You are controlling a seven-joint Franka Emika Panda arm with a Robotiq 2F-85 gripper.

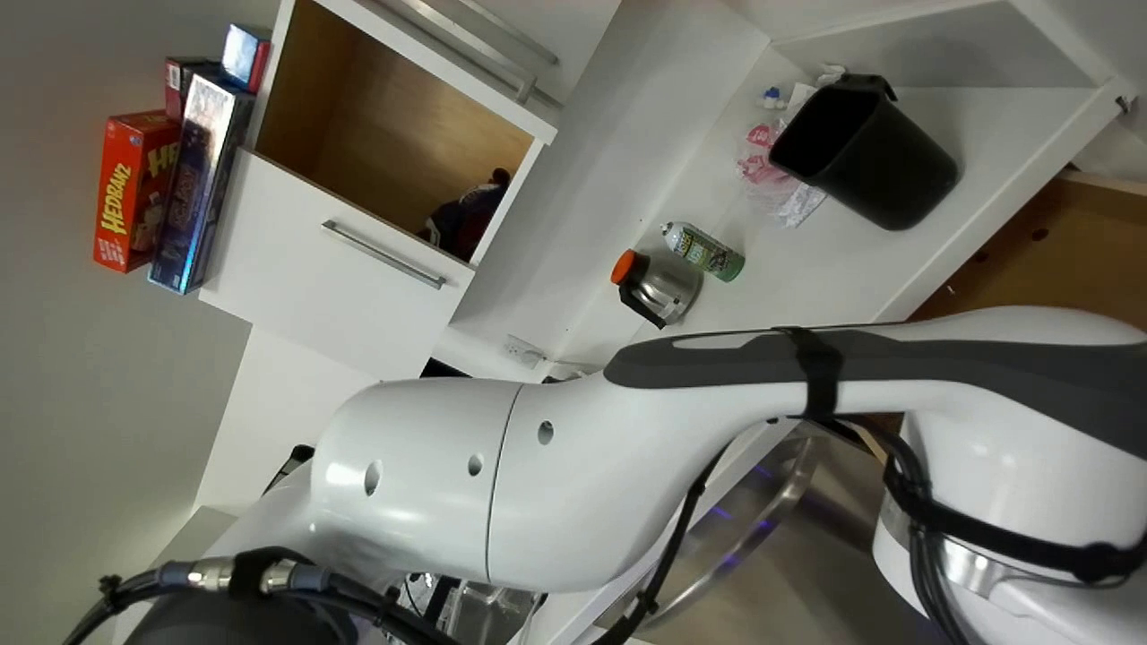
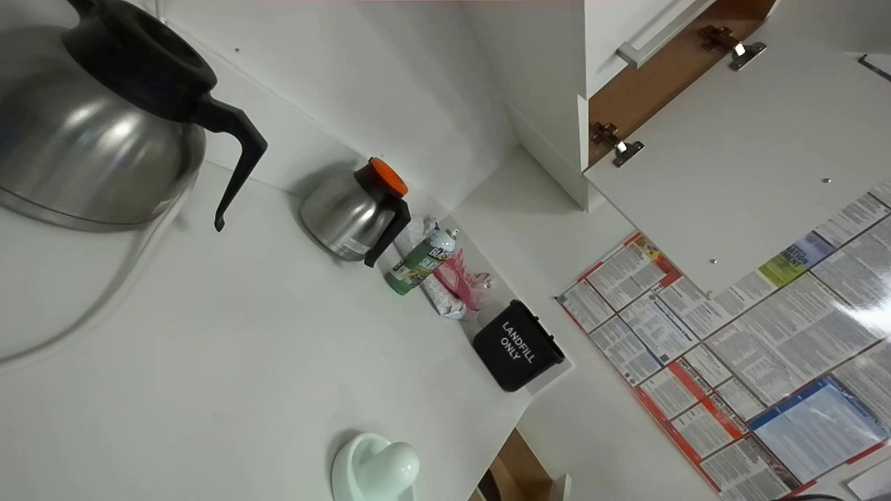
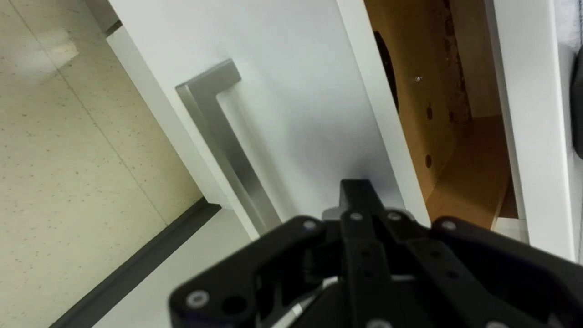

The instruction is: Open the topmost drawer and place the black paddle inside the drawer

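The topmost drawer [image 3: 291, 91] stands partly open in the wrist view, with a white front, metal bar handle and brown wooden inside. Its wooden inside also shows at the bottom of an exterior view [image 2: 523, 465]. A dark rounded edge, seemingly the black paddle [image 3: 386, 68], shows just behind the drawer front, inside the drawer. Most of it is hidden by the front. A dark patch also shows in the drawer in an exterior view. My gripper [image 3: 357, 184] is shut with nothing seen in it. Its tips are over the drawer front, near its top edge; contact cannot be told.
The white counter edge [image 3: 530, 114] lies right of the drawer opening. A black bin [image 1: 883, 157], a steel jug [image 1: 665, 287] and a spray can [image 1: 706, 251] are on the counter. A larger jug [image 2: 97, 132] and a pale mortar [image 2: 372, 470] also stand there.
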